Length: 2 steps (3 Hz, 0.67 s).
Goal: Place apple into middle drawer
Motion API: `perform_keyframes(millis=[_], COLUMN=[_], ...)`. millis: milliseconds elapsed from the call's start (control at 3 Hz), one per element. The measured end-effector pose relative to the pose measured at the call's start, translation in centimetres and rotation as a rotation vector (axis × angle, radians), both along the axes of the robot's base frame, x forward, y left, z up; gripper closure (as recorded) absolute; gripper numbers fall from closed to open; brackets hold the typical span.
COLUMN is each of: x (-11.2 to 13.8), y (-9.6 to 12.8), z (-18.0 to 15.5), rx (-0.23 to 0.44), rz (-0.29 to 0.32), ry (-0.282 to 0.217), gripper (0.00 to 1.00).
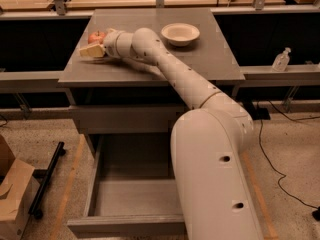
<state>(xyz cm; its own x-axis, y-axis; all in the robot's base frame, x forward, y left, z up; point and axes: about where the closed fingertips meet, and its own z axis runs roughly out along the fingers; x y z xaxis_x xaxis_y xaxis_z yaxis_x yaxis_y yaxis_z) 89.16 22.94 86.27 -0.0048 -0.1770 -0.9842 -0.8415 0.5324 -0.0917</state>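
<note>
1. A small round red apple point(96, 36) sits near the left edge of the grey desk point(210, 59).
2. The cream robot gripper point(91, 49) is just beside it — whether it grips, I cannot tell.
3. The wide grey middle drawer point(125, 225) below is pulled open.

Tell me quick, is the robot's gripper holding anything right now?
Gripper: at the apple on the left of the cabinet top; whether it grips it cannot be told.
</note>
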Motion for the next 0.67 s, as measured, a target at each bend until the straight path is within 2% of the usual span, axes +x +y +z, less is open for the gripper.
perform_keyframes(millis=[333,667], x=[0.1,-0.9], y=[-0.1,-1.3], z=[0.1,1.3], rx=[0.007,-0.015], rz=[-0.012,-0.026], ry=[0.001,-0.001], gripper=[0.41,0.64])
